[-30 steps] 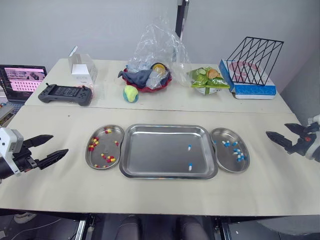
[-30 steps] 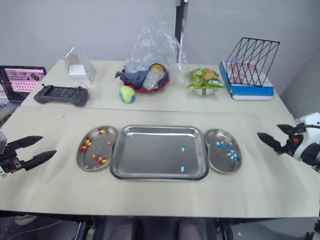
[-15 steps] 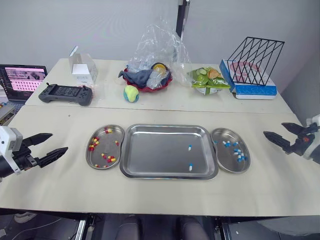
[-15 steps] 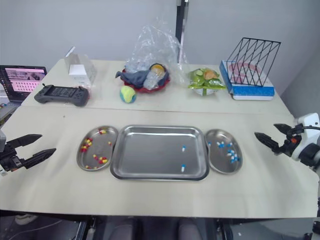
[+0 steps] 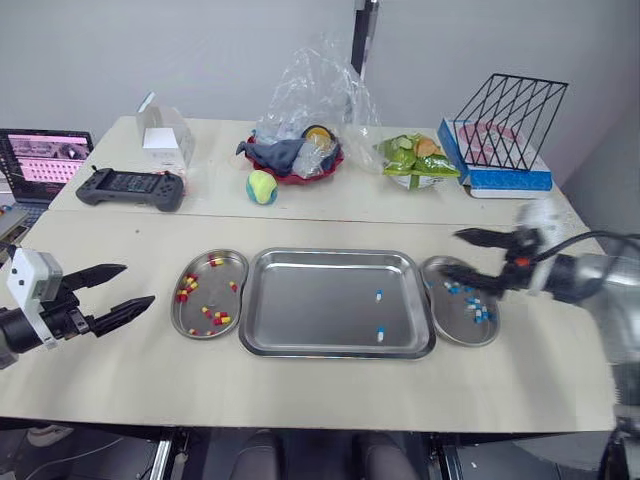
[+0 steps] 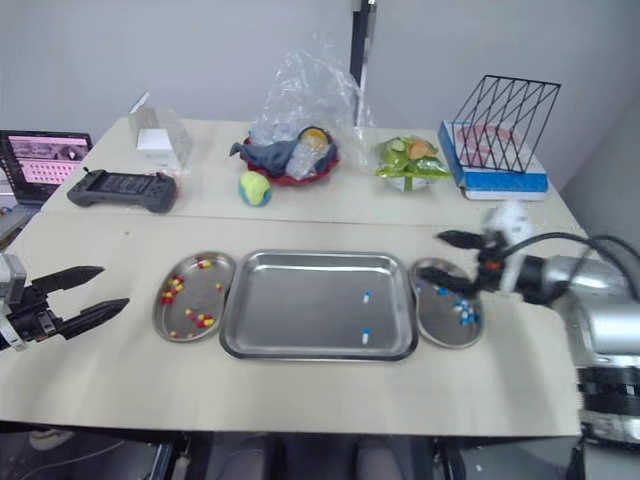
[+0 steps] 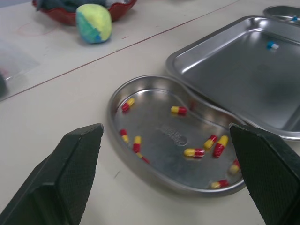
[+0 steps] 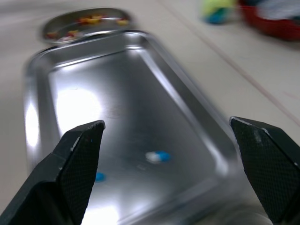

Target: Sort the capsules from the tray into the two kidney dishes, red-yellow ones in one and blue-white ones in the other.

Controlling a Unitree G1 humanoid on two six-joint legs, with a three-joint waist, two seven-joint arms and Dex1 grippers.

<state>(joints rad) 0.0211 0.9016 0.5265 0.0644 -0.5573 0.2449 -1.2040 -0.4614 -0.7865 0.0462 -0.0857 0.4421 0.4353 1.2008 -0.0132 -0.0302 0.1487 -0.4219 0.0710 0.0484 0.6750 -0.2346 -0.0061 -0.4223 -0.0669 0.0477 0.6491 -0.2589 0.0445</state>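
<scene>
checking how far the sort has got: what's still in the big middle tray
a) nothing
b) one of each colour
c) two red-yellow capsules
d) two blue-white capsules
d: the tray holds just two blue-white capsules, both on its right side, one nearer its front edge.

Left gripper [image 5: 139, 283] is low at the robot's left side, fingers spread wide, tips pointing inward to the right. Right arm [image 5: 590, 280] is stretched in from the right side - right gripper [image 5: 450, 251] likewise spread wide, fingers pointing left.
</scene>
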